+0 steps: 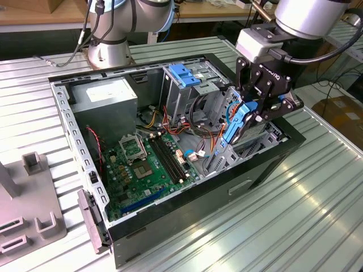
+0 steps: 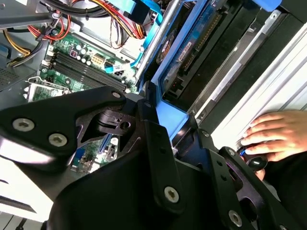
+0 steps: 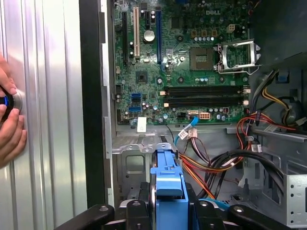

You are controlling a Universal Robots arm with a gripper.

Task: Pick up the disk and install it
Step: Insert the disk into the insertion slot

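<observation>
The gripper (image 1: 252,110) is gripping the disk (image 1: 232,131), 2 fingers clamped on its blue frame. It is hanging over the computer case (image 1: 187,226), so installing seems not finished.

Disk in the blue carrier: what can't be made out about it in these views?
Exterior view: black gripper covers much of the grey metal disk in its blue plastic carrier; whether it is seated is unclear.
First wrist view: the disk is edge-on and cut off by the picture's edge.
Second wrist view: gripper body hides the disk's near end.
</observation>
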